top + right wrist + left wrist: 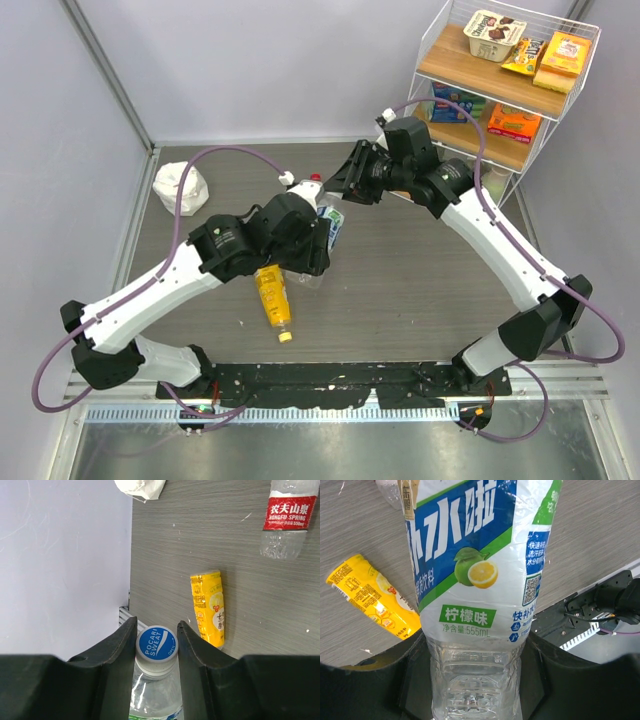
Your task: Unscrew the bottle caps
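Note:
My left gripper (475,680) (305,250) is shut on the lower body of the clear bottle with the blue-white label (470,580) (333,225). My right gripper (156,640) (342,183) is shut on that bottle's blue-topped pale cap (157,647), with a finger against each side. The yellow bottle (273,295) (210,607) (370,600) lies on the table with its yellow cap (285,337) on, pointing toward the near edge. The red-labelled clear bottle (285,517) is farther back. Its red cap (315,178) shows beside the left wrist, and its body is mostly hidden in the top view.
A crumpled white cloth (182,187) (140,487) lies at the back left. A white wire rack (505,80) with boxed snacks stands at the back right. Grey walls close in the left and far sides.

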